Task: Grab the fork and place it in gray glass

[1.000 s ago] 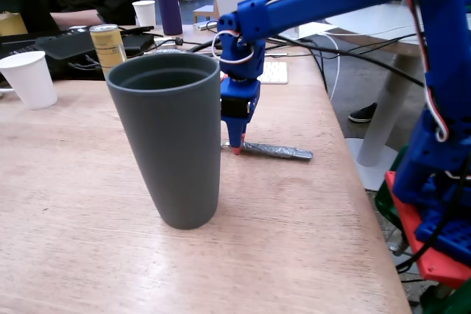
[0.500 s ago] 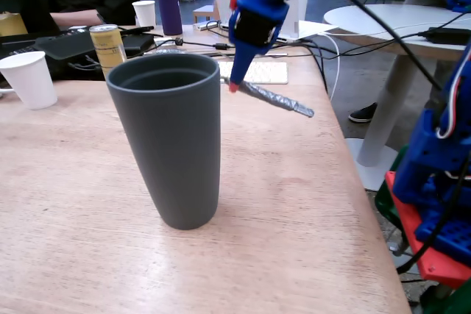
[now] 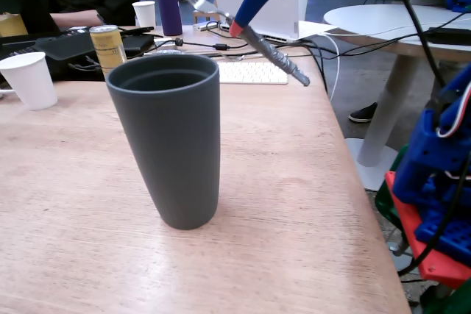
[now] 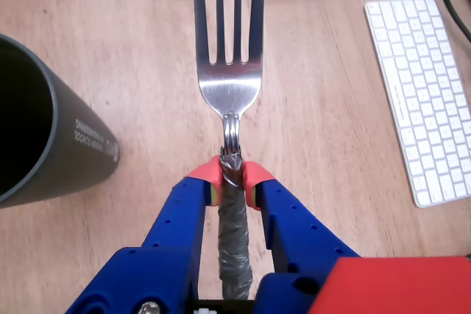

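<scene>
The fork (image 4: 229, 86) was clamped at its neck by the gripper (image 4: 231, 174), held aloft for carrying toward the gray glass (image 3: 168, 137).

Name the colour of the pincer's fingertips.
Red-orange fingertips, on blue fingers; clearest in the wrist view.

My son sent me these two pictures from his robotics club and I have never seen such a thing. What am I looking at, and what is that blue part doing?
The blue part is a small robot arm's gripper, a two-finger claw with red tips. It is shut on a fork, pinching it just below the neck; the handle is wrapped in gray tape.

The fixed view is from a camera standing at the table, where the fork hangs in the air behind a tall gray glass. The wrist view rides on the arm, looking along the fork at the wooden table.

Also there: a white keyboard, a white paper cup and a yellow can.
</scene>
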Tool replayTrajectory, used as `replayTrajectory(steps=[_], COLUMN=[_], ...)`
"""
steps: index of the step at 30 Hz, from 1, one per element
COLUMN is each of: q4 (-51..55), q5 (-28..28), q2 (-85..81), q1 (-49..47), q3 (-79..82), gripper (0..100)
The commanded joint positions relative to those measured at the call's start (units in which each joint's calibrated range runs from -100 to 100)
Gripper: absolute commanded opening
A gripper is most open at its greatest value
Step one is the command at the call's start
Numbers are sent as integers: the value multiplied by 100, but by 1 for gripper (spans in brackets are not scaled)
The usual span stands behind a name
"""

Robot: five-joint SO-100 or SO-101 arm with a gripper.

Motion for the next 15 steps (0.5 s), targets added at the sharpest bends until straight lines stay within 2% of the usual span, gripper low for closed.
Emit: replayTrajectory(steps=[1, 5, 11, 15], q4=[-82, -82, -107, -1109], q5=[0, -54, -15, -54], q2=[-286, -887, -930, -1221], q1=[19, -66, -201, -218], q3=[-128, 4, 51, 287], gripper=[0, 0, 0, 0])
